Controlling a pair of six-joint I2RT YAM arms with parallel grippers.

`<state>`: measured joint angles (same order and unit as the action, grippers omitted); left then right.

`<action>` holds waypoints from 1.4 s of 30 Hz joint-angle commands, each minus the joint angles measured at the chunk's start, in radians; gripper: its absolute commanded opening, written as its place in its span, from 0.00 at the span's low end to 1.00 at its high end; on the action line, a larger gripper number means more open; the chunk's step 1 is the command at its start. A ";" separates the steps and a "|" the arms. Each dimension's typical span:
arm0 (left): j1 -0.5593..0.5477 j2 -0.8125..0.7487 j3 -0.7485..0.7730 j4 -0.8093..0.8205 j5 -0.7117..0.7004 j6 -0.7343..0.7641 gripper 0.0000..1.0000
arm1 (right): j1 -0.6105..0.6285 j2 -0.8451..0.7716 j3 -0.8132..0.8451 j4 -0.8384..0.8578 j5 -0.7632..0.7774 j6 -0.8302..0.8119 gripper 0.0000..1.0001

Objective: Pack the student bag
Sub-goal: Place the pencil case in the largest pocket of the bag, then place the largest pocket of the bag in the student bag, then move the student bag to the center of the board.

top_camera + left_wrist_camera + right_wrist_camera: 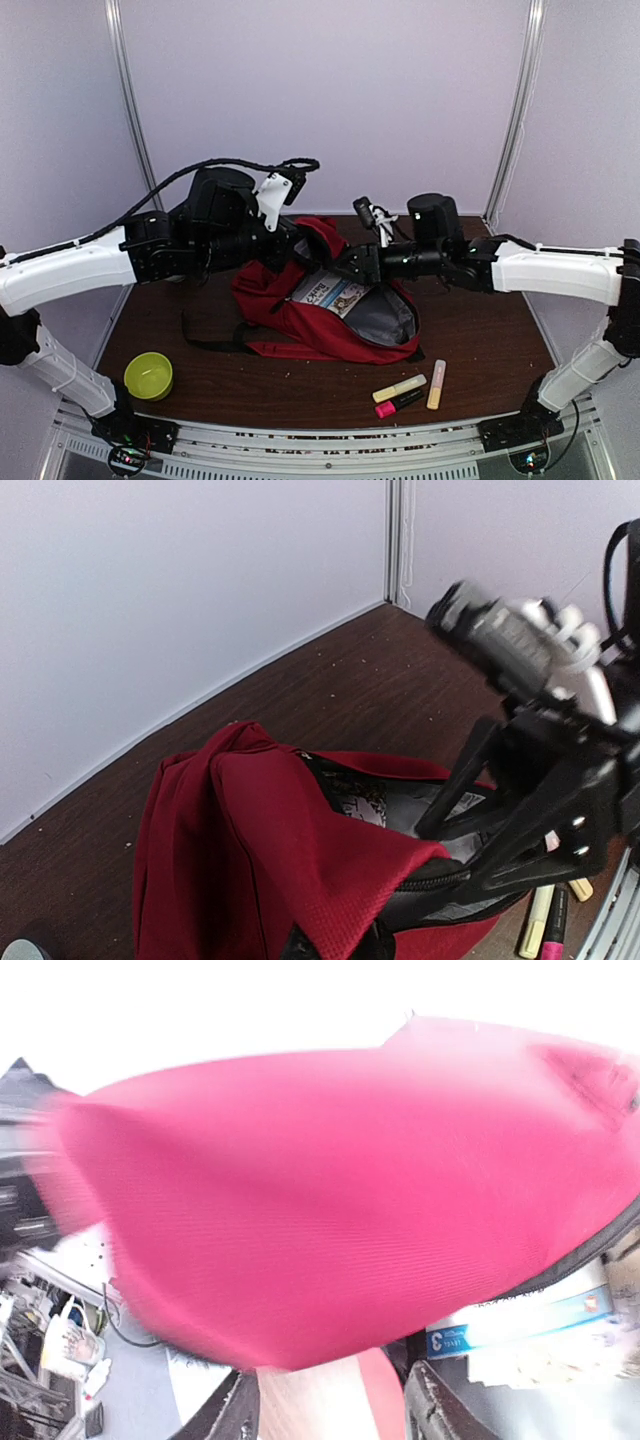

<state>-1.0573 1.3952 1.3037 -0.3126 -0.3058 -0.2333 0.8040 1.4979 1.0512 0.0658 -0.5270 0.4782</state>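
The red student bag (290,322) lies open in the middle of the table, grey lining up, with a printed book (330,290) inside. My left gripper (292,245) is shut on the bag's red top flap (230,850) and holds it raised; its fingertips (335,945) pinch the fabric edge. My right gripper (350,265) is at the bag's mouth, just over the book. In the right wrist view its fingers (238,1415) stand wide apart under the blurred red flap (330,1210), gripper midpoint (330,1410), nothing clearly held. The book's blue-labelled edge (520,1325) shows beside them.
A yellow highlighter (399,388), a pink one (398,403) and an orange one (436,384) lie on the table in front of the bag. A green bowl (148,375) stands at the front left. A black strap (205,340) trails left of the bag.
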 commanded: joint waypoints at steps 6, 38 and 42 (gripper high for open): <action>-0.052 0.215 0.220 -0.032 0.116 0.096 0.00 | -0.191 -0.147 -0.122 -0.332 0.240 -0.031 0.54; 0.364 -0.001 -0.367 -0.052 0.217 -0.186 0.98 | -0.329 0.098 0.002 -0.336 0.313 -0.092 0.00; 0.364 -0.059 -0.412 -0.009 0.241 -0.179 0.98 | -0.369 0.194 0.163 -0.349 0.390 -0.128 0.00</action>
<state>-0.6960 1.4086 0.9226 -0.4316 -0.0887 -0.3939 0.4755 1.6260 1.0721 -0.3031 -0.2638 0.4004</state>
